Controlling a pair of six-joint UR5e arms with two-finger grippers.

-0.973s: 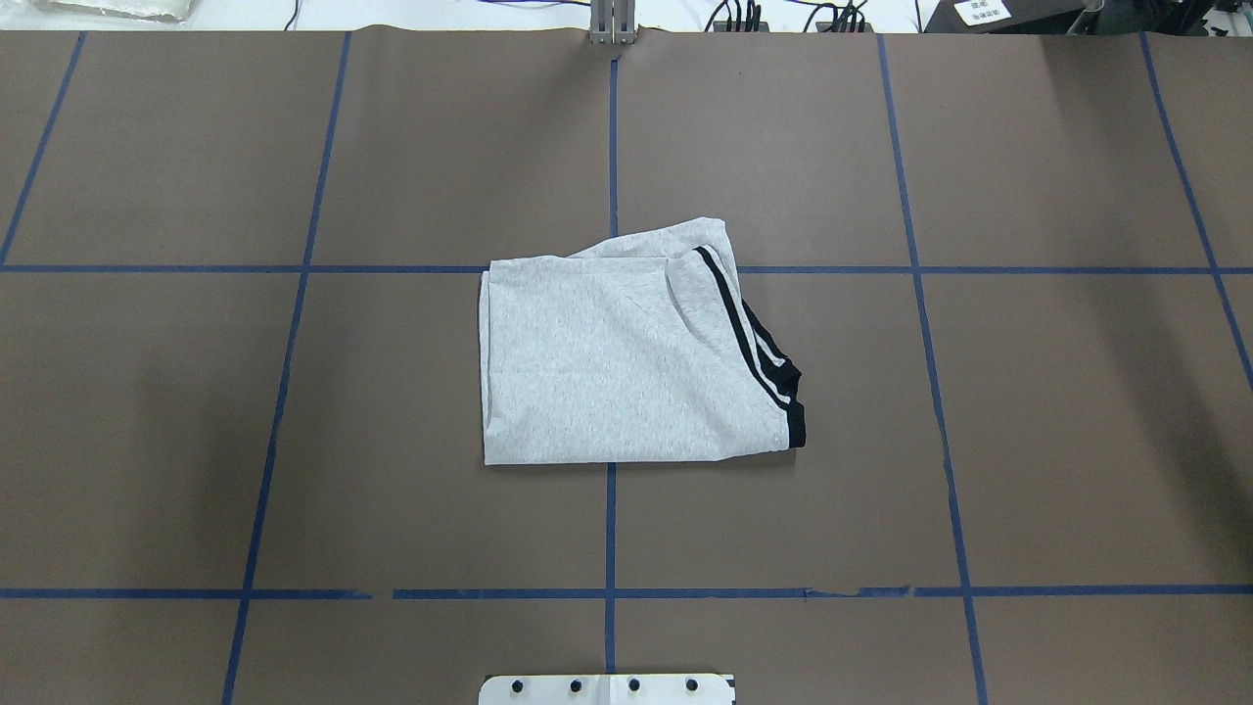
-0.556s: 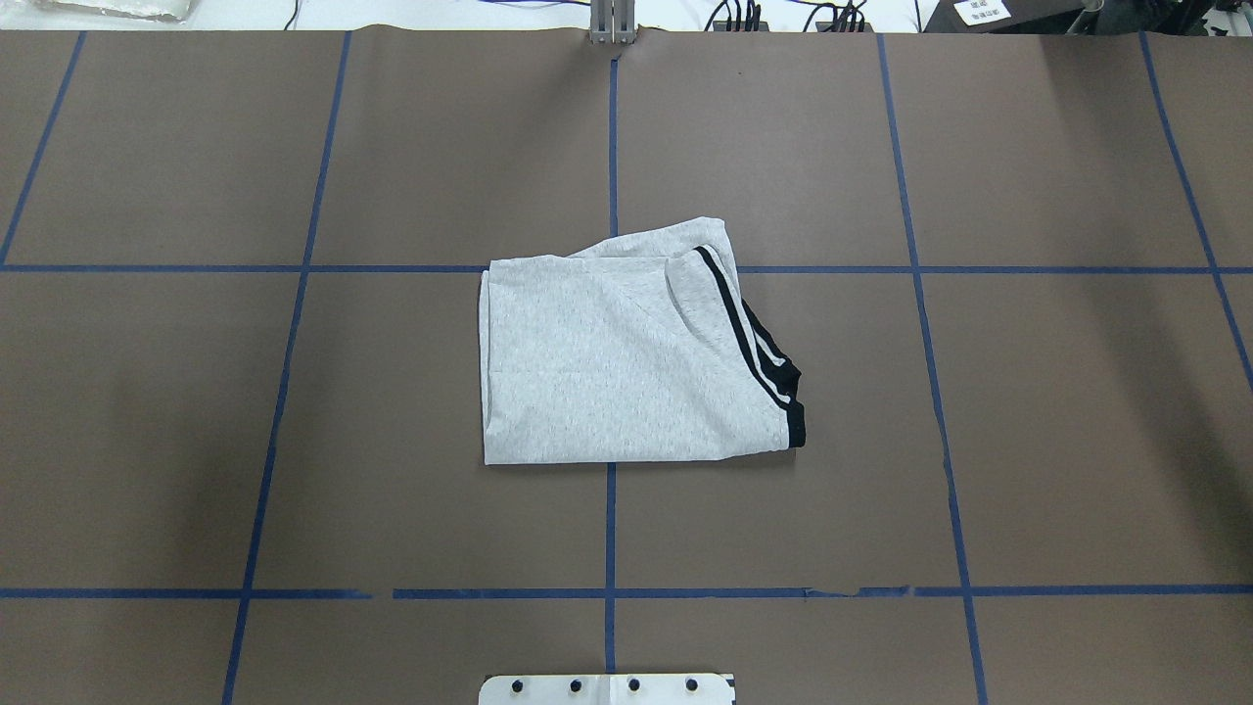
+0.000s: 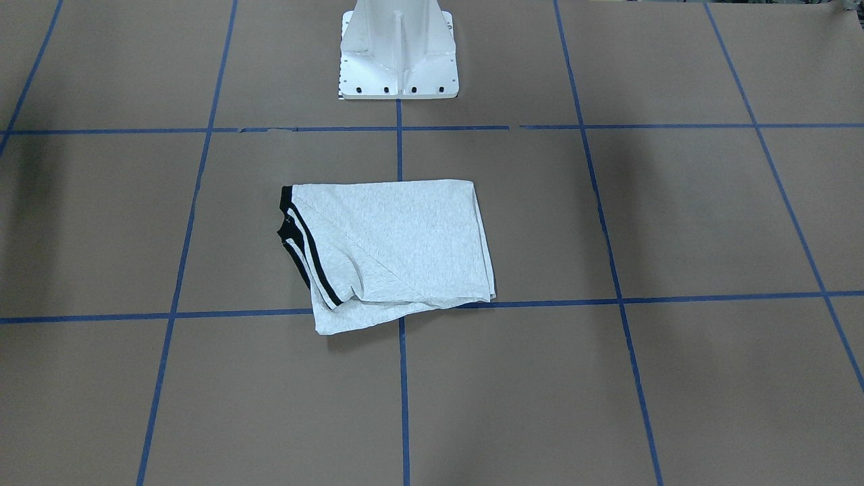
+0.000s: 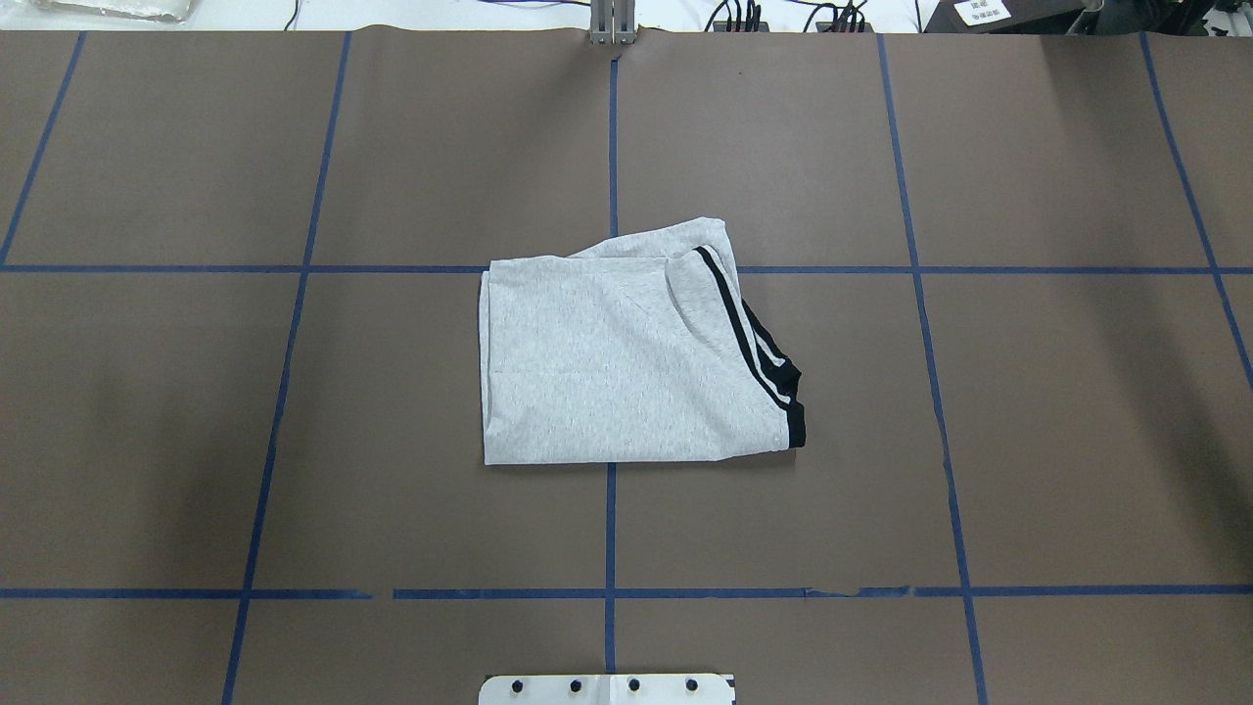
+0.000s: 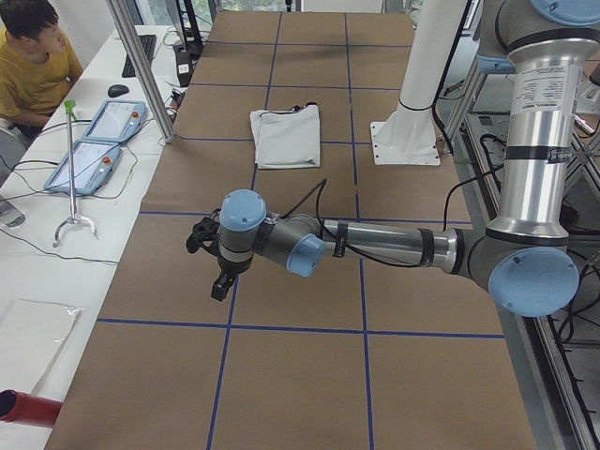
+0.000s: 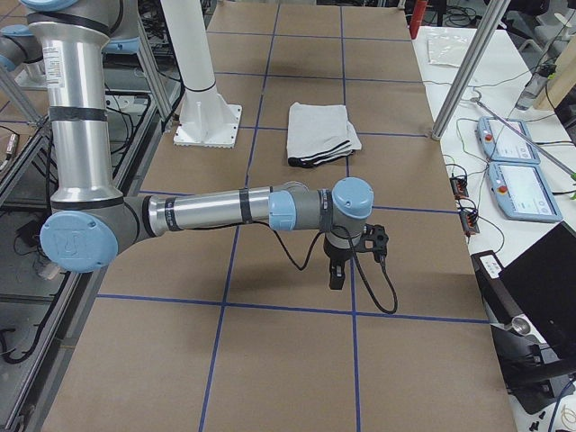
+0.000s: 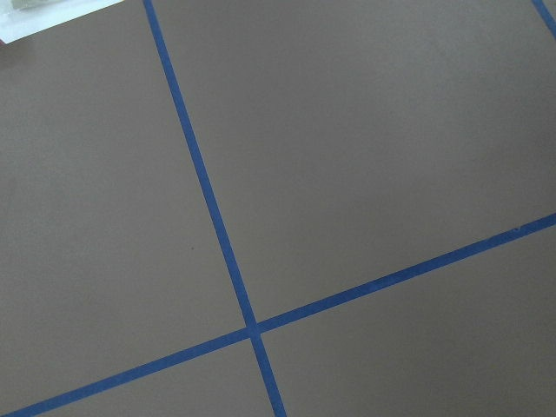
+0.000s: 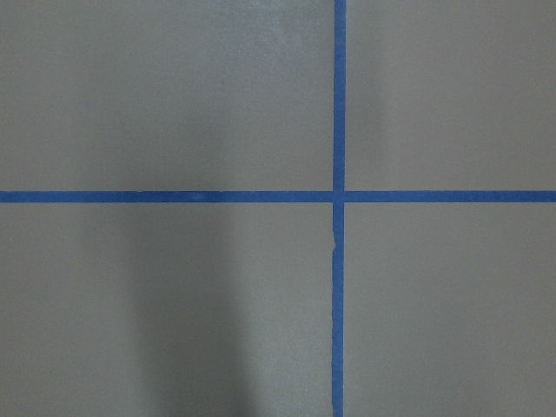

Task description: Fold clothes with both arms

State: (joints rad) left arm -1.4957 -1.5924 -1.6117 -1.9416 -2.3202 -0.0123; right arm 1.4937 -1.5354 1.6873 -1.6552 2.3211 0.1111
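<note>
T-shirt (image 4: 626,372) edges well apart from left arm (image 5: 384,244), right arm (image 6: 207,211).

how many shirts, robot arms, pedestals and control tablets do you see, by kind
grey T-shirt: 1
robot arms, left arm and right arm: 2
white pedestal: 1
control tablets: 2
total: 6

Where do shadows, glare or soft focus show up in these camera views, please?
Overhead exterior: broad soft shadows darken the table at both sides, while the T-shirt is evenly lit and sharp. Right wrist-mounted: a dim vertical shadow falls lower left, blue tape crisp. Left wrist-mounted: even light, no glare.
</note>
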